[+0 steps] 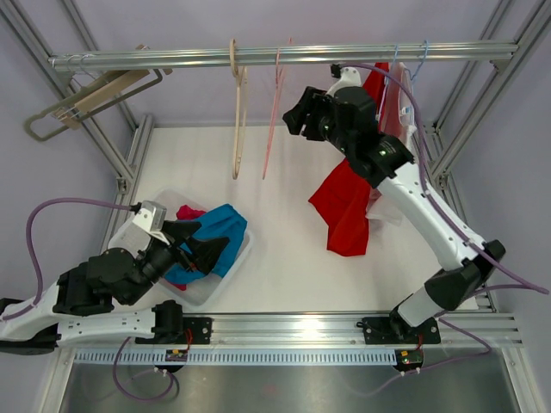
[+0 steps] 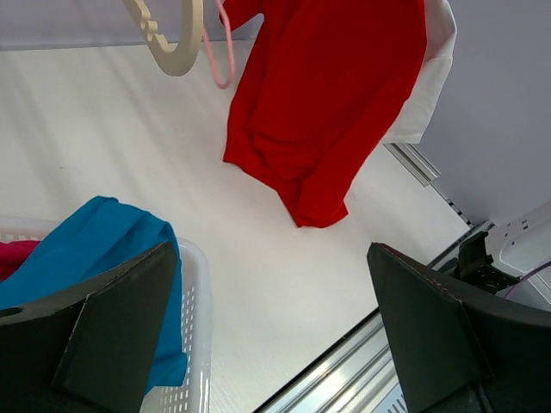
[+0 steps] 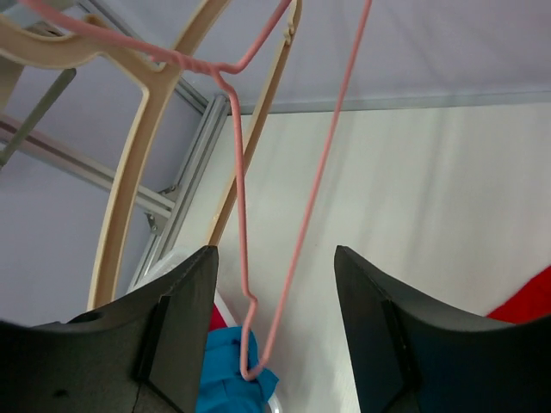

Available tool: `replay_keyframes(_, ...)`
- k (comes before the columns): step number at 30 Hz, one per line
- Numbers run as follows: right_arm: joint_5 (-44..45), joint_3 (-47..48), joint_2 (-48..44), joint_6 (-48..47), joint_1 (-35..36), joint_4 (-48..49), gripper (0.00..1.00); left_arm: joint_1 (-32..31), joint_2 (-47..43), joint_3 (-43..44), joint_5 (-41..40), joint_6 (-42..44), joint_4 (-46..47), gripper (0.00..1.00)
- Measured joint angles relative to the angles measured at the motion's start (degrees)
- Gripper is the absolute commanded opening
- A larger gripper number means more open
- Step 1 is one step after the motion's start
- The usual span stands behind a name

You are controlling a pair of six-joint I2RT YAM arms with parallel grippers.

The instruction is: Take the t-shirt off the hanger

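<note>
Noted: red t-shirt (image 1: 343, 211) is seen hung long-axis down at the right end of the rail (image 1: 258, 56), just behind the spread right tool (image 1: 297, 112), which is faced away from it; left tool (image 1: 205, 249), likewise spread, is positioned well apart.

Top external: your overhead, far view.
Left wrist: t-shirt (image 2: 331, 95) well beyond left gripper (image 2: 271, 258).
Right wrist: pink hanger (image 3: 318, 172) near; top shares both.

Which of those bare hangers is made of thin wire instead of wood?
The pink wire hanger, a skinny bent rod. The pale wooden hanger beside it is broad and flat.
</note>
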Motion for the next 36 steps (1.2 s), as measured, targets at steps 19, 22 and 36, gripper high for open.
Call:
replay_keyframes(19, 17.2, -1.51, -12.44, -9.73, -16.0, -13.77, 0.46, 0.0, 5.27, -0.11, 4.98, 0.98, 3.61, 0.99)
replay_keyframes(22, 15.43, -1.38, -9.42, -9.81, -17.51, -14.51, 0.43, 0.0, 6.32, -0.44, 5.84, 1.14, 4.79, 0.99)
replay_keyframes(36, 11.13, -0.46, -7.52, -10.67, -17.86, -15.06, 0.46, 0.0, 9.35, -3.72, 8.92, 1.05, 8.22, 0.99)
